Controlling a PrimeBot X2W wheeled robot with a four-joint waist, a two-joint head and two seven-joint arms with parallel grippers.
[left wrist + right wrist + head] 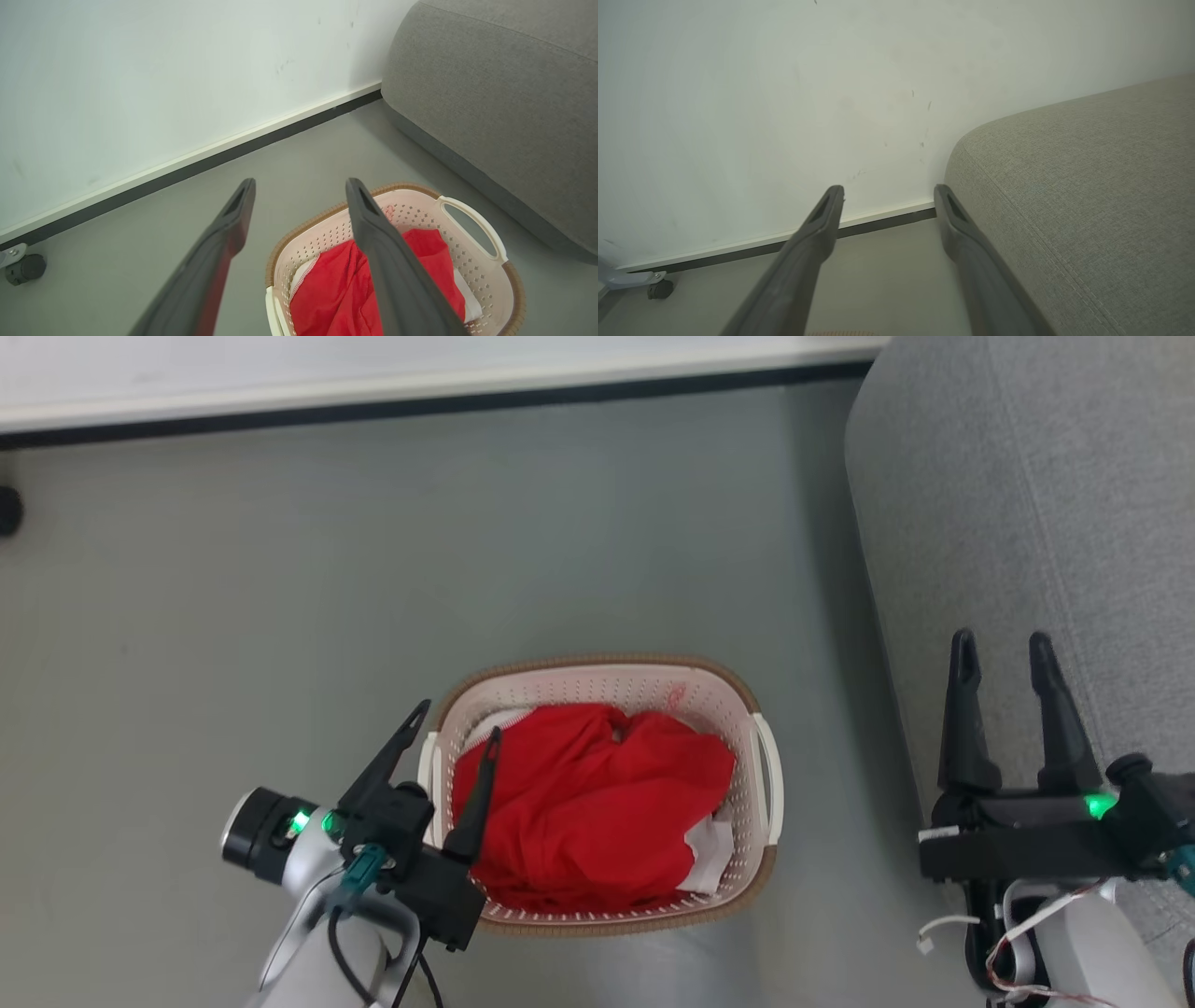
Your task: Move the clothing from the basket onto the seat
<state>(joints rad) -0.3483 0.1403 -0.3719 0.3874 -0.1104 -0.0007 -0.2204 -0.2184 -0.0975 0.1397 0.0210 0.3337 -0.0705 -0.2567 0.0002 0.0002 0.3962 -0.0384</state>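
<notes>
- Left gripper [457, 721] – the forearm comes in from the lower left of the head view and the wrist is angled up and to the right, toward the basket [597, 665].
- Its fingers are spread wide with nothing between them. One finger is over bare floor [373, 569] just outside the basket's left rim; the other crosses the left handle and lies over the clothing [588, 803]. Can't tell if that tip touches the cloth.
- In the left wrist view the left gripper [301, 183] looks down on the basket [486, 280] from above. The right-hand finger overlaps the red clothing [336, 289] and the other is over floor.
- Right gripper [1001, 641] – it sits at the lower right with its fingers pointing straight up the head view, over the left edge of the seat [1027, 476]. The jaws are parted wide and empty.
- In the right wrist view the right gripper [887, 189] faces the wall [784, 93], with the seat [1087, 186] beside its right finger.
- The clothing is bunched inside the basket, red with a white piece at the lower right corner. None of it is on the seat.
- The basket stands on the floor near the seat [490, 93], with a gap between them.
- A caster wheel [25, 268] sits by the baseboard.
</notes>
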